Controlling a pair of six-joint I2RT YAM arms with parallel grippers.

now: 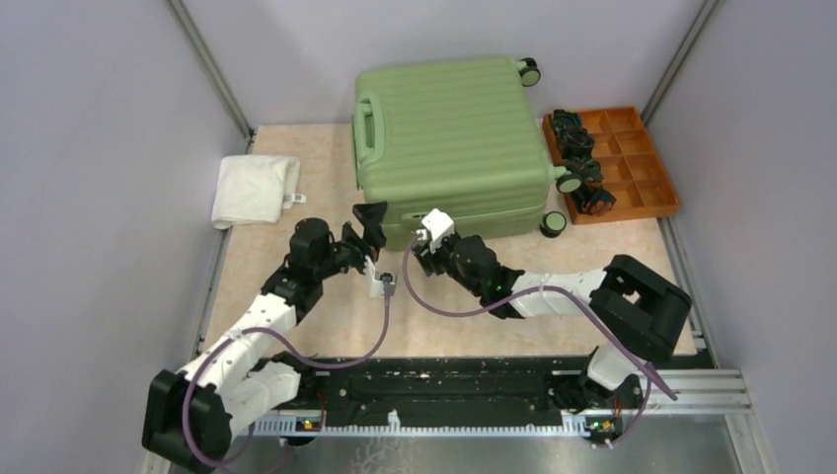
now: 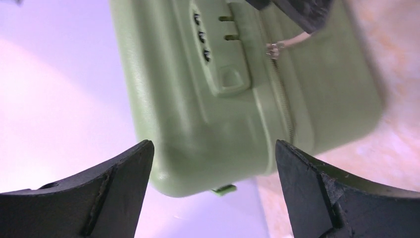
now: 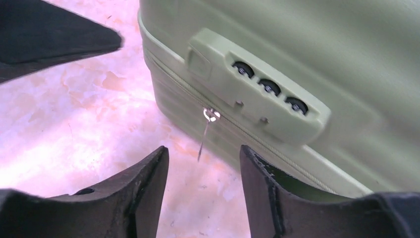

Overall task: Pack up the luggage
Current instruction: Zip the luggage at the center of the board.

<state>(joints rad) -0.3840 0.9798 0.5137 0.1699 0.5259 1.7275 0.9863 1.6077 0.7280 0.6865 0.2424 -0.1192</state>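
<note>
Top external view has the luggage (image 1: 449,138) lying flat and closed at the upper middle of the frame, its front edge facing both arms. The right wrist view shows its zipper pull (image 3: 208,124) hanging loose below the combination lock (image 3: 262,87), its tip dangling in front of the gap of the right hand (image 3: 203,153), whose fingers stand apart and clamp nothing. The left hand (image 2: 213,148) is spread wide and empty, just off the same edge.

The pull looks thin and free to swing, so a closing hand could easily miss it or let it slip. A tug may also slide the whole case, since nothing pins it. The hands sit near each other and could collide.

Beneath them is a beige, marbled tabletop (image 1: 464,336), apparently smooth. A folded white towel (image 1: 255,190) lies at left and an orange tray (image 1: 632,158) at upper right. Pale grey walls (image 1: 89,148) close in the sides and back.
</note>
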